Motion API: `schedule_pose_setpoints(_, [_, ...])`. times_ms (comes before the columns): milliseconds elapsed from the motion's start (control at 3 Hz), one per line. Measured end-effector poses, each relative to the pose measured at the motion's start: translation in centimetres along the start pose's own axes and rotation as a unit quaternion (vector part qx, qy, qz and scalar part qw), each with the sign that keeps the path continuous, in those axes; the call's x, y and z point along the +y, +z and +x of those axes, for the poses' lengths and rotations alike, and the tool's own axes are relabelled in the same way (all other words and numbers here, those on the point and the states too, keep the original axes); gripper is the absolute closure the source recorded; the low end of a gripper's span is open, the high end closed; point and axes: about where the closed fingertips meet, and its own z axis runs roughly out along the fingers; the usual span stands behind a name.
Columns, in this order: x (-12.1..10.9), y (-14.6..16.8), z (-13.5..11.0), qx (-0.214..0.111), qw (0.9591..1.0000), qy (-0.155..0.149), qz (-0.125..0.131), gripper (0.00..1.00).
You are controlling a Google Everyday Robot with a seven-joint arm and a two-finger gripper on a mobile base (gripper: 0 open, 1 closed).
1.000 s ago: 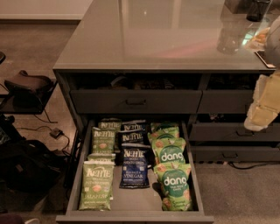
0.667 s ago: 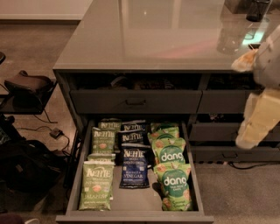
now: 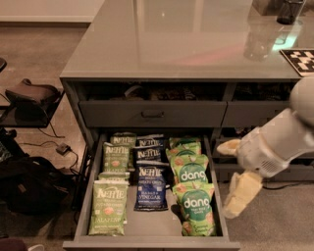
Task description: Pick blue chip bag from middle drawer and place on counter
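The middle drawer [image 3: 147, 224] stands pulled open under the counter [image 3: 171, 39]. Its middle column holds navy Kettle bags; the front blue chip bag [image 3: 149, 188] lies flat, with two more alike [image 3: 149, 156] behind it. Green Kettle bags [image 3: 109, 206] fill the left column and green "dang" bags [image 3: 196, 206] the right. My gripper [image 3: 234, 171], on a white arm with pale yellow fingers [image 3: 241, 195], hangs open and empty just right of the drawer's right wall, level with the dang bags and apart from every bag.
A closed drawer with a slim handle [image 3: 152, 114] sits above the open one. On the counter's far right stand a dark cup [image 3: 289, 10] and a black-and-white tag [image 3: 300, 60]. A dark bag [image 3: 29, 188] and cables lie on the floor at left.
My arm has swung down and left from beside the counter's right edge to the right side of the open drawer. The bags have not moved.
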Motion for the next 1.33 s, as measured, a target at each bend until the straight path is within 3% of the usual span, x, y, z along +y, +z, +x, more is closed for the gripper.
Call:
schedule_pose_setpoints(333, [-3.0, 7.1, 3.6, -0.042, 0.9981, 0.041, -0.019, 0.00])
schedule_pose_setpoints(667, [-6.5, 12.0, 5.2, -0.080, 0.9951, 0.058, -0.004, 0.00])
schedule_pose_setpoints(1000, [-9.4, 16.0, 5.8, -0.106, 0.9916, 0.072, 0.014, 0.00])
schedule_pose_setpoints(1333, [-12.1, 18.1, 3.8, -0.132, 0.9891, 0.053, 0.037, 0.00])
